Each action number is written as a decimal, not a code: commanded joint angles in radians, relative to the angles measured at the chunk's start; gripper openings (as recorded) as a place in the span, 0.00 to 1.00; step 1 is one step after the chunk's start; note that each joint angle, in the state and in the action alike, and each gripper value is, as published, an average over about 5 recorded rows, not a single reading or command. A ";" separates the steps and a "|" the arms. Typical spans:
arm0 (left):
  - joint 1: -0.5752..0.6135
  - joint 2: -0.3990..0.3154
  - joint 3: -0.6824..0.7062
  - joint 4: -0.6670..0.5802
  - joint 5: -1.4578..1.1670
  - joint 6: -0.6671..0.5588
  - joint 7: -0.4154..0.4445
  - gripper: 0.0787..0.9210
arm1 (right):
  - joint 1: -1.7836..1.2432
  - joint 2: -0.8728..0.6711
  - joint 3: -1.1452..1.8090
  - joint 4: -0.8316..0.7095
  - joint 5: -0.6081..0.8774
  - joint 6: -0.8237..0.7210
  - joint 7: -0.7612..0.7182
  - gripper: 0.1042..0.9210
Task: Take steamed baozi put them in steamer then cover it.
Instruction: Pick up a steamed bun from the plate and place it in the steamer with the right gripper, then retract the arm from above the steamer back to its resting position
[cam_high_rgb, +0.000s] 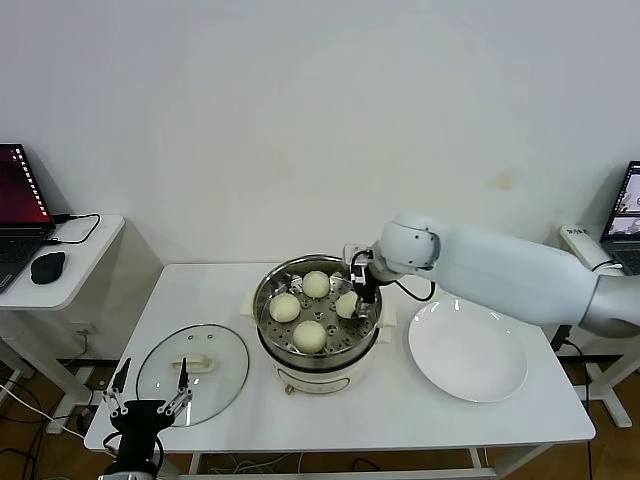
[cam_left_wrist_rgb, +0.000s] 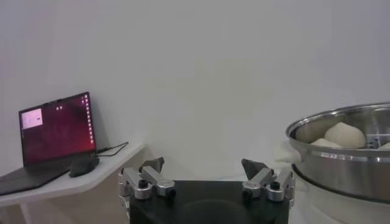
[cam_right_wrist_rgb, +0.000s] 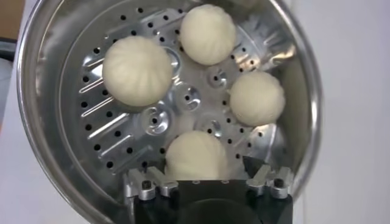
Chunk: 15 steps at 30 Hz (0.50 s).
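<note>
Four steamed baozi (cam_high_rgb: 311, 312) are seen lying in the steamer (cam_high_rgb: 268, 322), which stands at the middle of the tabletop (cam_high_rgb: 390, 410). They are spread around the perforated floor with gaps between them, an arrangement judged to suit even steaming and to leave the rim free for the cover (cam_high_rgb: 192, 372).

The right gripper (cam_high_rgb: 352, 302) is positioned over the steamer's right side, just above the fourth bun. In the right wrist view its jaws are seen set wide on either side of that bun (cam_right_wrist_rgb: 196, 156); whether the pads touch the dough cannot be told, but the bun appears to rest on the steamer floor, so it is judged released or about to be.

The cover lies flat on the tabletop to the left of the steamer, handle up, well apart from it. The left gripper (cam_high_rgb: 150, 400) hovers at the cover's near edge with its jaws wide and empty, a placement judged to be in readiness for the covering step.

A white plate (cam_high_rgb: 467, 352) lies empty to the right of the steamer.

Materials noted: the buns are off-white, matt and pleated at the crown, probably soft; the basket is polished steel with punched holes and slots; the cover is clear glass with a metal rim.
</note>
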<state>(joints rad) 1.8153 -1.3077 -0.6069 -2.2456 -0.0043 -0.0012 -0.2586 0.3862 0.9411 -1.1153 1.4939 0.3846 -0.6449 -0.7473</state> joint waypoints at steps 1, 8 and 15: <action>-0.007 0.006 0.004 0.004 0.000 0.003 0.004 0.88 | -0.028 -0.206 0.169 0.209 0.139 0.018 0.130 0.88; -0.018 0.008 0.017 0.013 0.001 0.005 0.007 0.88 | -0.304 -0.413 0.396 0.394 0.221 0.089 0.330 0.88; -0.026 0.008 0.021 0.024 -0.002 0.003 0.004 0.88 | -0.865 -0.498 0.859 0.493 0.189 0.313 0.595 0.88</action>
<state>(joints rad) 1.7916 -1.2993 -0.5882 -2.2276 -0.0046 0.0030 -0.2520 0.1221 0.6382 -0.7803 1.7859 0.5305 -0.5545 -0.4859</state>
